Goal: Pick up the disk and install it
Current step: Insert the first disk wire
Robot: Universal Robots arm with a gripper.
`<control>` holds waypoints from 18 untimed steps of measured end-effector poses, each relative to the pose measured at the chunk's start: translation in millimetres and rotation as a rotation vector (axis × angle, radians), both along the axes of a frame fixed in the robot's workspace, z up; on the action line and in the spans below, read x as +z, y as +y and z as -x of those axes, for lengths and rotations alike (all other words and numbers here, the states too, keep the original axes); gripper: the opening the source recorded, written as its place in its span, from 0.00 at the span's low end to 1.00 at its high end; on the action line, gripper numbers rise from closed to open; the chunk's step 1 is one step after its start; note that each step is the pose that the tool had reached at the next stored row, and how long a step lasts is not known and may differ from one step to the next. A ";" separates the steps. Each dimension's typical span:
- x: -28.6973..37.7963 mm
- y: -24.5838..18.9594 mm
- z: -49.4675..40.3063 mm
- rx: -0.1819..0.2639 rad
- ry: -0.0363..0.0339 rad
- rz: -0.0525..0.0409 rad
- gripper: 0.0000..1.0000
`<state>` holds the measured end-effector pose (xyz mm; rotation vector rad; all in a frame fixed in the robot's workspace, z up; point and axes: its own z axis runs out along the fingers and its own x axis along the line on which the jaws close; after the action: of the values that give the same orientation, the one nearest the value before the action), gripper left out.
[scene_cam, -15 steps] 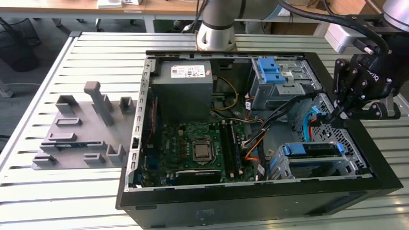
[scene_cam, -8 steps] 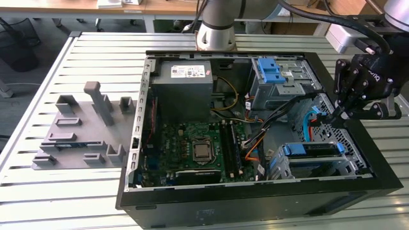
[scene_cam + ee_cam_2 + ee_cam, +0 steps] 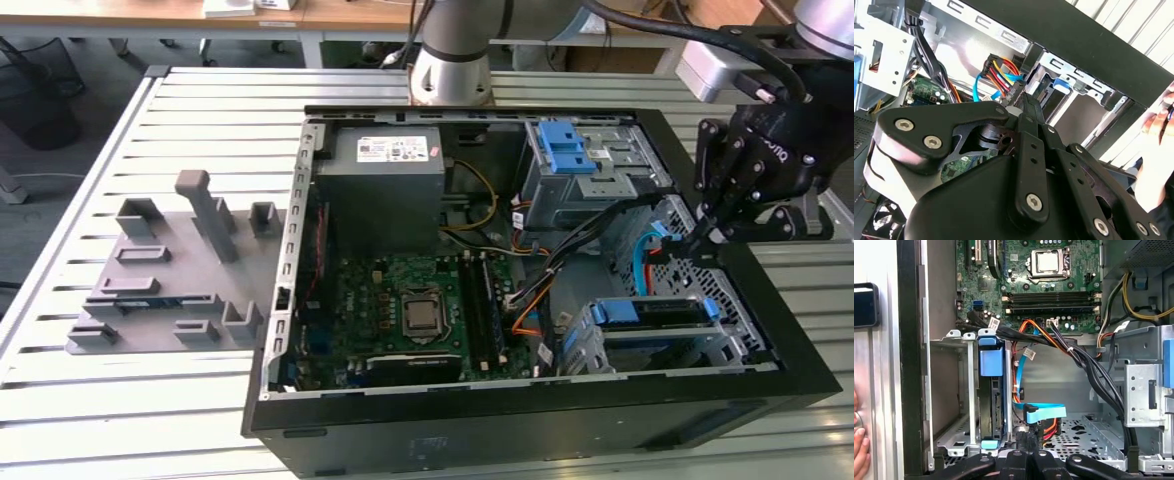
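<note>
The open computer case (image 3: 534, 400) lies on its side on the slatted bench (image 3: 147, 400), toward the bench edge at the exterior view's right. A grey fixture block (image 3: 174, 280) sits on the bench near the edge at the exterior view's left, well apart from the case opening.

The disk (image 3: 650, 313) stands on edge in the lower drive cage (image 3: 727, 340), at the case corner nearest the camera on the exterior view's right. In the first wrist view the disk (image 3: 993, 390) shows its blue carrier frame at both ends, seated between the cage walls (image 3: 966, 390).

The hand (image 3: 703, 238) is at the rim of the case, just beside the cage and above the perforated case floor. Its fingers are together at the tips and clamp nothing; in the first wrist view the hand (image 3: 1025, 440) ends next to a blue data connector (image 3: 1045, 413) with red and orange wires.

A person's hand (image 3: 1159, 150) rests outside the case wall in the second wrist view.
</note>
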<state>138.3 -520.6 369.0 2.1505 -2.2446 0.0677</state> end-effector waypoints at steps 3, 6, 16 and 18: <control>0.1 3.9 0.0 -0.002 0.0000 0.0101 0.24; 0.0 8.8 0.0 -0.006 0.0000 0.0125 0.24; -2.4 15.9 0.0 -0.008 -0.0001 0.0388 0.31; -4.1 17.5 0.0 -0.008 -0.0001 0.0453 0.31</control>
<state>138.4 -503.0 364.9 2.1187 -2.2294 0.1173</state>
